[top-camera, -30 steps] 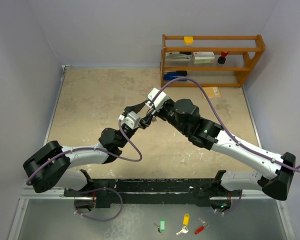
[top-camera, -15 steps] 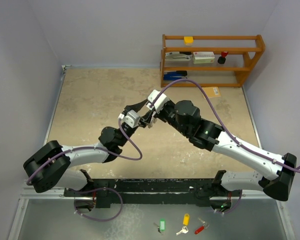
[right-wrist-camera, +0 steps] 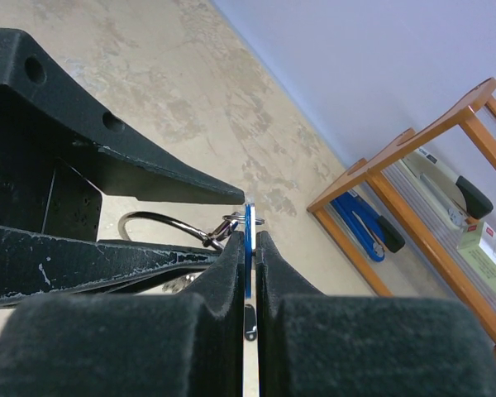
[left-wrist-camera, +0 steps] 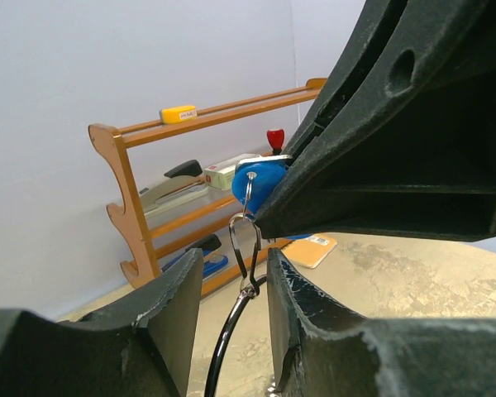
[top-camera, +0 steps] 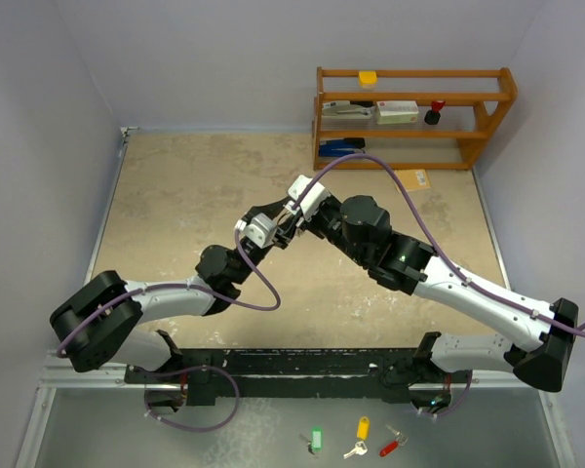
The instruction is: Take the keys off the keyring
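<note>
We see right gripper pinched flat on the light, slick blue-headed key in mid-air, left gripper narrowly apart astride the stiff, springy keyring; we'd grip its wire.

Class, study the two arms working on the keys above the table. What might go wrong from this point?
1. The right gripper pinches only the blue-headed key, so a sideways tug may twist it loose.
2. The left gripper flanks the keyring without clearly clamping it; closing may catch the small clip instead.
3. Everything hangs above the table, so a slip would likely drop it all.
</note>
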Controlling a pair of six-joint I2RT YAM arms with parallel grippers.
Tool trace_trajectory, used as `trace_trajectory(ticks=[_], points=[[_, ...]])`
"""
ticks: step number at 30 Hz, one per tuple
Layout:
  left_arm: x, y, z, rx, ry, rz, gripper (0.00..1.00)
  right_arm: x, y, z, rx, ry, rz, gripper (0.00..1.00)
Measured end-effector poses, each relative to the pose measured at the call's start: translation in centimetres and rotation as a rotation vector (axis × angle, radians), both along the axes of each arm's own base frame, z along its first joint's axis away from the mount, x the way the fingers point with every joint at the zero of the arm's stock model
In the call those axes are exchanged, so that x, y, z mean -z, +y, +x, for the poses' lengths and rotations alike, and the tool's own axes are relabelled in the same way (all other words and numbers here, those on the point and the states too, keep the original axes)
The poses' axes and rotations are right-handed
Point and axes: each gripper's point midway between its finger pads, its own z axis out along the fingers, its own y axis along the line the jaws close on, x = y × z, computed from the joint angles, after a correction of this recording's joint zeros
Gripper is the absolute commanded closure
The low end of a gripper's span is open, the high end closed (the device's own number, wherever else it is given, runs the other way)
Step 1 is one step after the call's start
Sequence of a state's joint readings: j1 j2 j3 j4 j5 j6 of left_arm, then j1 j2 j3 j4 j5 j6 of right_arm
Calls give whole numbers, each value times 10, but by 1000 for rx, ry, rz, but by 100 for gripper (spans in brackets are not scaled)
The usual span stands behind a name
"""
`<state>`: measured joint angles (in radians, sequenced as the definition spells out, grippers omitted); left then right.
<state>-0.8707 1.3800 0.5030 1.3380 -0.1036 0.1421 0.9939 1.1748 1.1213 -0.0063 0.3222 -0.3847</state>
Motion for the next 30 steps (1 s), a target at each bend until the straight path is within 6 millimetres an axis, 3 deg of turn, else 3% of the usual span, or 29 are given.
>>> trace_trajectory(ticks=[19,30], points=[[1,-1,1,11,-4,8,80,-1,0,0,-1,-2,3,100],[0,-1,1,11,-9,4,82,-1,0,0,-1,-3,3,100]])
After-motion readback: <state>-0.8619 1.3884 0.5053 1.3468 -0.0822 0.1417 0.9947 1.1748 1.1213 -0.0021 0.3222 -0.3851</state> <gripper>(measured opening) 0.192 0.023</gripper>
